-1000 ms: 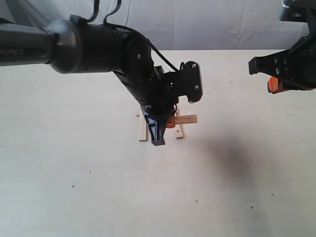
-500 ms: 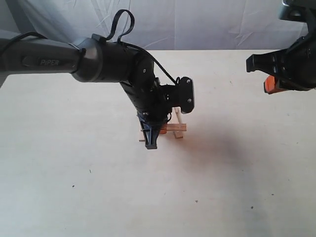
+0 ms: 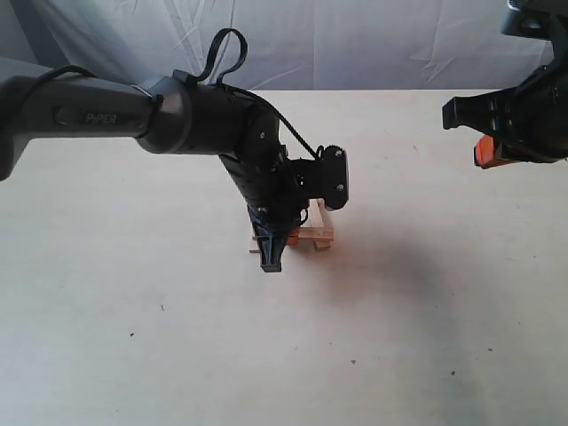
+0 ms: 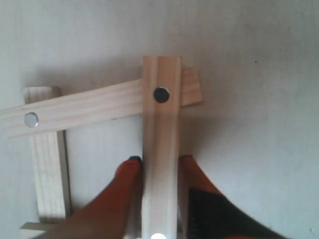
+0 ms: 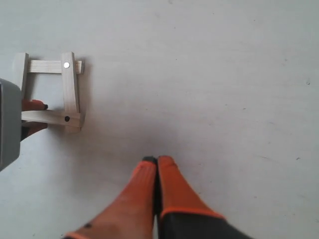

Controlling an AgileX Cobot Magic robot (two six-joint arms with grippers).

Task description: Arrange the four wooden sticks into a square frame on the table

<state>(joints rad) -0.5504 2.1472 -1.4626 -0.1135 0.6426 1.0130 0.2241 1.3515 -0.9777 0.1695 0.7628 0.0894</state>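
Note:
The four wooden sticks lie as a rough square frame (image 5: 50, 92) on the table (image 3: 426, 311). My left gripper (image 4: 159, 162) is shut on one stick (image 4: 161, 139), its orange fingers (image 4: 130, 172) pressed against both sides. That stick's dotted end rests on top of a slanted cross stick (image 4: 89, 107). A third stick (image 4: 47, 169) lies alongside, and an end of the fourth (image 4: 30, 230) just shows. In the exterior view the left arm hides most of the frame (image 3: 318, 232). My right gripper (image 5: 157, 162) is shut and empty, far from the frame, also in the exterior view (image 3: 488, 153).
A white cloth backdrop (image 3: 355, 44) hangs behind the table's far edge. Tiny dark specks (image 3: 353, 361) dot the tabletop. The left arm's grey body (image 5: 7, 124) shows beside the frame in the right wrist view.
The left gripper has carried its stick down and toward the near side, setting it across the ends of the other sticks. The right gripper has hardly moved.

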